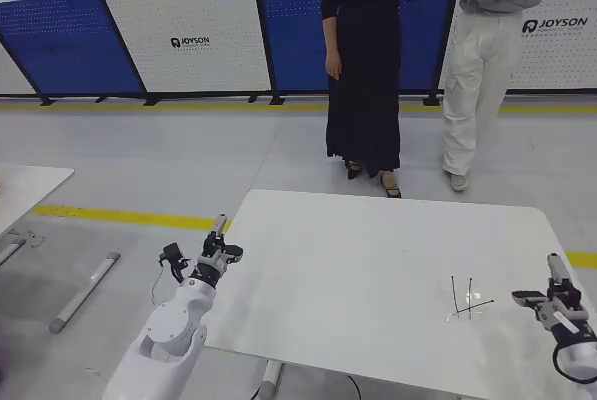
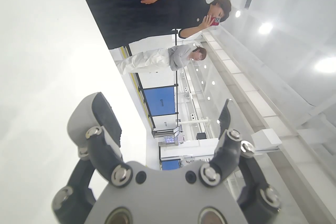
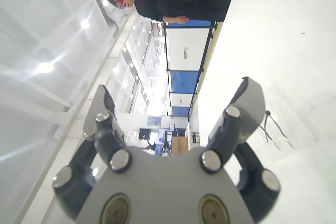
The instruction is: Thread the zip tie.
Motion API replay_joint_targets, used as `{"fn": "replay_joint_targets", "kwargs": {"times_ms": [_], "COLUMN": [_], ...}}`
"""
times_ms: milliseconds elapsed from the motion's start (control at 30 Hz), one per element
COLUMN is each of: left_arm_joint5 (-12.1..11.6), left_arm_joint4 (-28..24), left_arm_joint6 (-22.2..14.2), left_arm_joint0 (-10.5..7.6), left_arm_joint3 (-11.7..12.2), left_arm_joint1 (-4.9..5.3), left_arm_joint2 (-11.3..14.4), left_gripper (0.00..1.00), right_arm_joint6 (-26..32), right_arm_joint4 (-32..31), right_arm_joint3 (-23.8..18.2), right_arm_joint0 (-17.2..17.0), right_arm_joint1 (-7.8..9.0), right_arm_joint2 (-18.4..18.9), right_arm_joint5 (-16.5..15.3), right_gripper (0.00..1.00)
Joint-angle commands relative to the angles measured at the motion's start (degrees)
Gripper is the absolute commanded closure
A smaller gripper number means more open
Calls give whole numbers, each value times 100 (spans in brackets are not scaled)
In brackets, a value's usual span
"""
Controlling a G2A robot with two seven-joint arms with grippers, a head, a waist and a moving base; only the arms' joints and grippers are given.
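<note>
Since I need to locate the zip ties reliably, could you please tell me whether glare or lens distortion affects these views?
Top view: thin black plastic zip ties contrast well on the glossy white table, a glint beside them. Right wrist view: wide-angle curvature bends the table edge, round ceiling lamps flare, ties visible beyond the open grey metal right pincer. Left wrist view: table glares white.

Arms are white, rounded shells: left arm [image 1: 175, 328] at 7 o'clock in top view, right arm [image 1: 578, 350] at 4 o'clock. Black wrist sections, black cable loop [image 1: 162, 259] on left. Jaws: grey metal base plate, black links, round silver screws, black ribbed pads [image 2: 105, 116].
</note>
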Motion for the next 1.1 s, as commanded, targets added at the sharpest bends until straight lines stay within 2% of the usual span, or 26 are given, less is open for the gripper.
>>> {"fn": "replay_joint_targets", "kwargs": {"times_ms": [0,67,100,533,567,667,900,1067], "left_arm_joint5": [0,0,0,0,0,0,0,0], "left_arm_joint4": [0,0,0,0,0,0,0,0], "left_arm_joint6": [0,0,0,0,0,0,0,0], "left_arm_joint0": [0,0,0,0,0,0,0,0], "left_arm_joint3": [0,0,0,0,0,0,0,0], "left_arm_joint1": [0,0,0,0,0,0,0,0], "left_arm_joint2": [0,0,0,0,0,0,0,0], "left_gripper": [0,0,0,0,0,0,0,0], "right_arm_joint6": [752,1580,1815,1842,2034,3053,4462,4615], "right_arm_joint4": [-167,-460,-638,-657,-653,-927,-1775,-2361], "right_arm_joint3": [53,131,209,255,264,636,1149,1533], "right_arm_joint0": [73,172,238,270,273,678,1319,1705], "right_arm_joint1": [61,143,182,193,201,327,532,592], "right_arm_joint2": [170,319,441,500,454,675,580,207], "right_arm_joint5": [95,126,103,95,136,259,236,268], "right_gripper": [0,0,0,0,0,0,0,0]}}
